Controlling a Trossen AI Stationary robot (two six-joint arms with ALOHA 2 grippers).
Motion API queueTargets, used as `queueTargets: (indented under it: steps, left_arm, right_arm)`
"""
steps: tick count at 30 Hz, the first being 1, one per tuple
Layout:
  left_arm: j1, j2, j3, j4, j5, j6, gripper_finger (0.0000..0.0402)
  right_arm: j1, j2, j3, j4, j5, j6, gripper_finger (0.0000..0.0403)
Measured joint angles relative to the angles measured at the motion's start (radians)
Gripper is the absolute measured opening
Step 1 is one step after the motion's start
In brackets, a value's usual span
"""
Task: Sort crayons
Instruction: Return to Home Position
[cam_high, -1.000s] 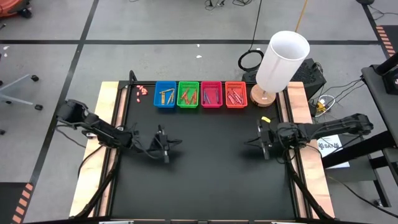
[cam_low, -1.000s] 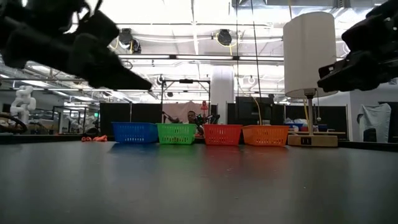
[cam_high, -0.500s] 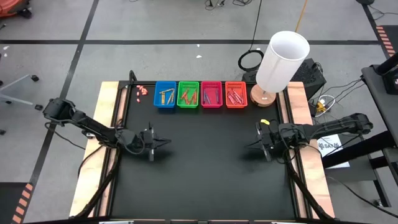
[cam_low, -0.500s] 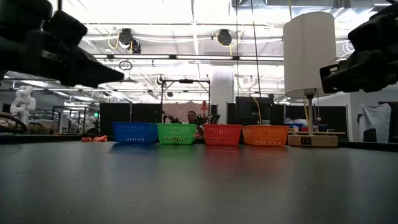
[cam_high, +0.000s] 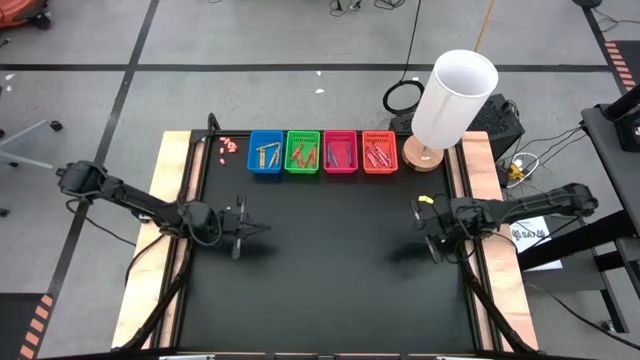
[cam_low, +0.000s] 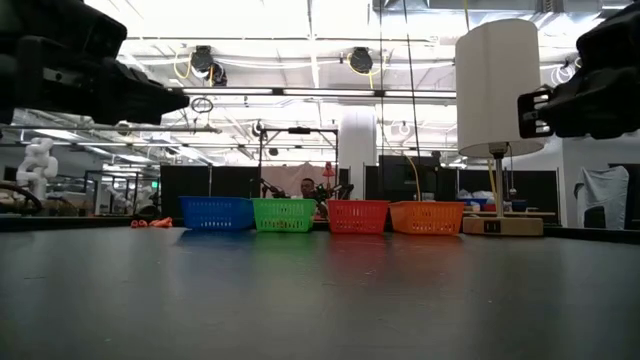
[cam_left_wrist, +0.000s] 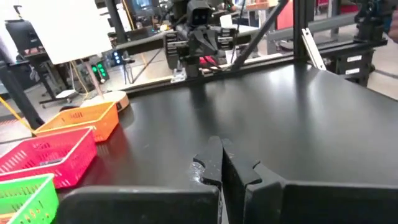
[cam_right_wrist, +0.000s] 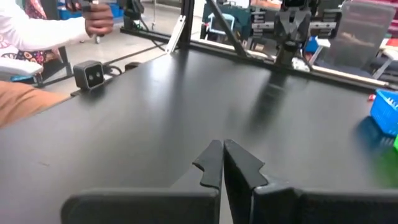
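Four small rectangular plastic baskets (cam_high: 302, 170), blue, green, pink and orange, hold most of the thin short crayons (cam_high: 377, 156) visible; a few small pieces lie loose on the black worktop (cam_high: 330, 270). Sorting looks nearly finished. In front of the basket row, the left hand (cam_high: 252, 228) and right hand (cam_high: 420, 226) hover empty, fingers pressed together. Next, each arm can settle home.
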Motion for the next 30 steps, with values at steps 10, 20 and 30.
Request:
queueTargets:
  steps: [10,20,30]
  left_arm:
    - [0.072,-0.154,0.0,-0.117,0.032,0.0,0.0]
    - [0.072,-0.287,0.0,-0.239,0.017,-0.033,0.0]
    - [0.072,-0.442,-0.001,-0.374,-0.037,-0.021,0.0]
  right_arm:
    - [-0.016,-0.106,-0.001,-0.044,0.004,-0.007,0.0]
    - [-0.082,-0.25,-0.001,-0.118,0.007,0.027,0.0]
    - [-0.095,-0.341,-0.002,-0.174,0.086,0.02,0.0]
